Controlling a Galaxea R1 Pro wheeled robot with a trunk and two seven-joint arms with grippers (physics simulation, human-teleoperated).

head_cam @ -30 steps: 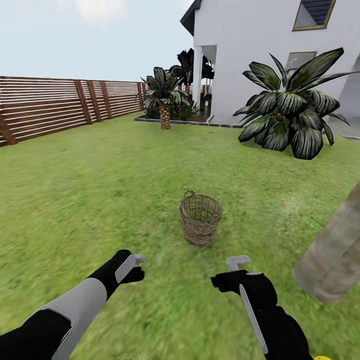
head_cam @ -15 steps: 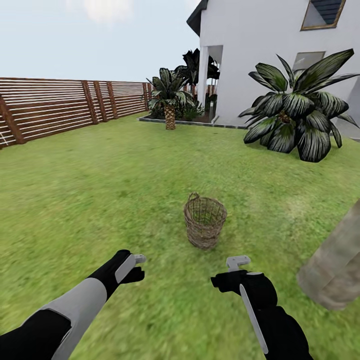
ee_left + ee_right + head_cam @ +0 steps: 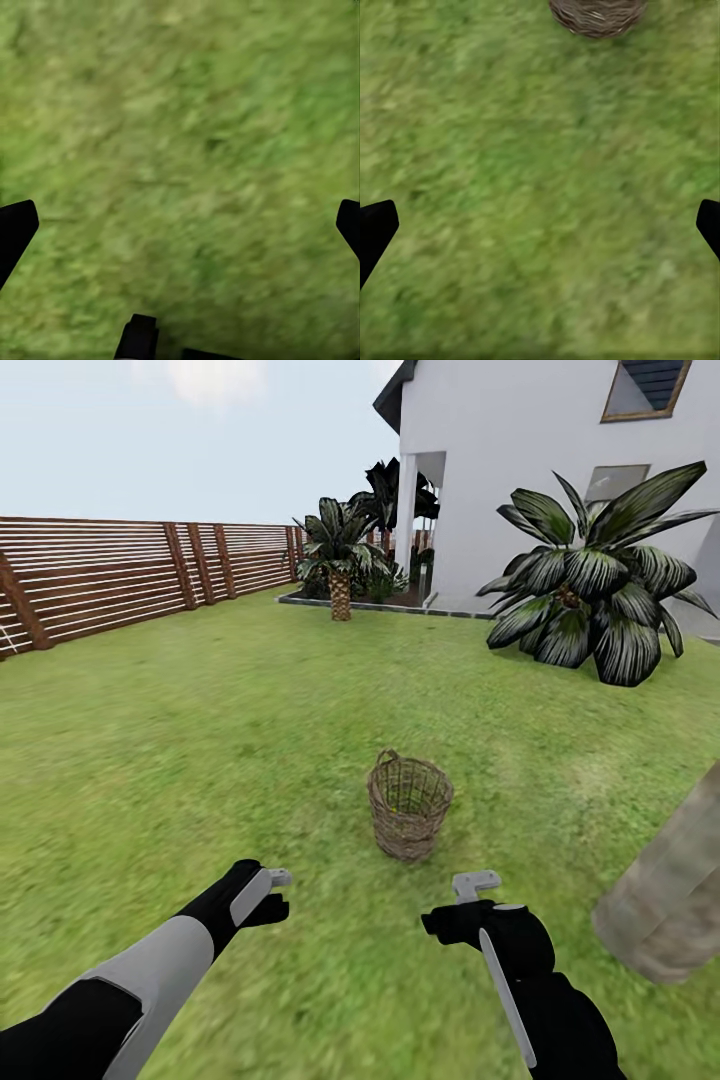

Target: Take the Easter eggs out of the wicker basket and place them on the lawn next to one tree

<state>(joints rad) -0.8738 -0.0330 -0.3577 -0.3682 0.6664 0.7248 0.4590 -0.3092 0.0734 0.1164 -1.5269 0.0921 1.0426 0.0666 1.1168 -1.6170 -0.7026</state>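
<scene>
The wicker basket (image 3: 408, 805) stands upright on the lawn (image 3: 200, 740), a short way ahead of both arms; its base also shows in the right wrist view. A bit of a yellow Easter egg shows inside the basket. My left gripper (image 3: 279, 893) hovers open above bare grass, to the basket's near left, its fingertips (image 3: 15, 229) spread wide. My right gripper (image 3: 456, 901) is open too, just in front of the basket, with nothing between its fingertips (image 3: 376, 225). A thick grey-brown tree trunk (image 3: 670, 900) rises at the right edge, close to my right arm.
A brown slatted fence (image 3: 120, 575) runs along the left. The white house (image 3: 540, 470) stands at the back right, with a broad-leaved bush (image 3: 590, 600) before it and a short palm (image 3: 340, 560) by the porch. Open grass lies all around the basket.
The whole picture shifted a little a second ago as the camera moved, then settled. Both arms hold the same pose and the basket stands where it was.
</scene>
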